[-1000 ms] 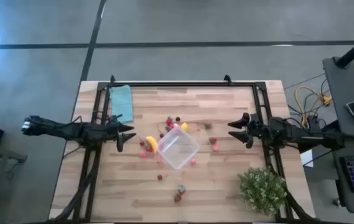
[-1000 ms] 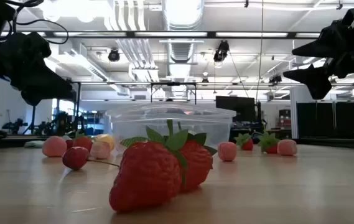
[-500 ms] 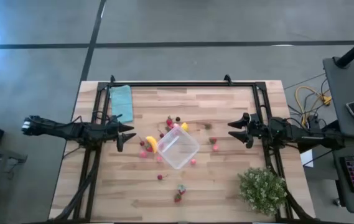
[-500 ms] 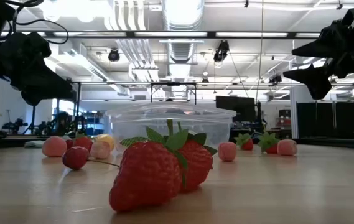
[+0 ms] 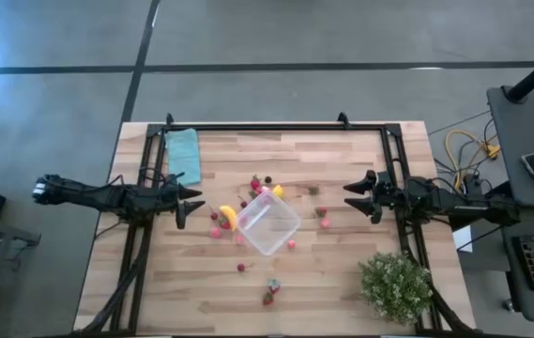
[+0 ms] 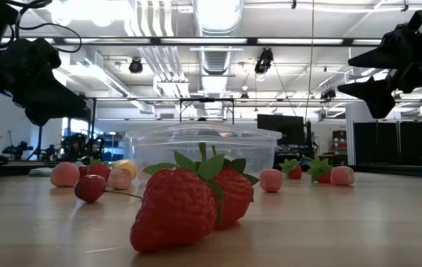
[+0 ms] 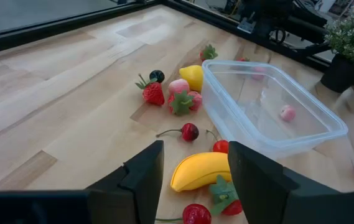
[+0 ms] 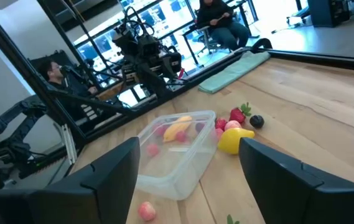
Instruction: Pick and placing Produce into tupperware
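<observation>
Currently, both arms wait, nothing held.
left gripper (image 5: 184, 205): fingers apart, empty, hovering above the wood; a yellow banana-shaped piece (image 7: 200, 170) and cherries lie just ahead of it.
right gripper (image 5: 360, 195): fingers wide apart, empty, raised; pink piece (image 5: 324, 223) near it.
tupperware (image 5: 268, 223): between the two grippers, clear thin plastic, rounded corners, lidless, upright.
produce (image 6: 173, 209): scattered around the tub, glossy little strawberries, smooth pink balls, a yellow lemon.
progress: barely started by my read; tub looks empty or nearly, can't tell if one pink piece sits inside or behind the wall.
left to do: nearly every piece.
table (image 5: 342, 282): pale wood planks.
</observation>
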You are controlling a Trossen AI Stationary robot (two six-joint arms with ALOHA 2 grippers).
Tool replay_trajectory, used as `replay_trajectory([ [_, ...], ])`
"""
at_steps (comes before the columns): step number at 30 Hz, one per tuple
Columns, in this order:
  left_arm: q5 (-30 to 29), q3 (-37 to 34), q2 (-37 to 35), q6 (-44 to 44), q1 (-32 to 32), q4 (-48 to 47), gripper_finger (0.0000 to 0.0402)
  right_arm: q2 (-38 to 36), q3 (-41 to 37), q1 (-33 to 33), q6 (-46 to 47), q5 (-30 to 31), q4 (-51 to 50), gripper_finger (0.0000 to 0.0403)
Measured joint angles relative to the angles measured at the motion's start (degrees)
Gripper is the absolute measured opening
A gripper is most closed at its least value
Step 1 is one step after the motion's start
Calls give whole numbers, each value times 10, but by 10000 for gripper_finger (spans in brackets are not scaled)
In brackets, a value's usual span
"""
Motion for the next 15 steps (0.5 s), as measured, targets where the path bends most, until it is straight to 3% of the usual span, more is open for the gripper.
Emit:
replay_trajectory([
  [15, 0, 0, 0, 0, 0, 0, 165, 0, 0, 0, 0, 0, 0, 267],
])
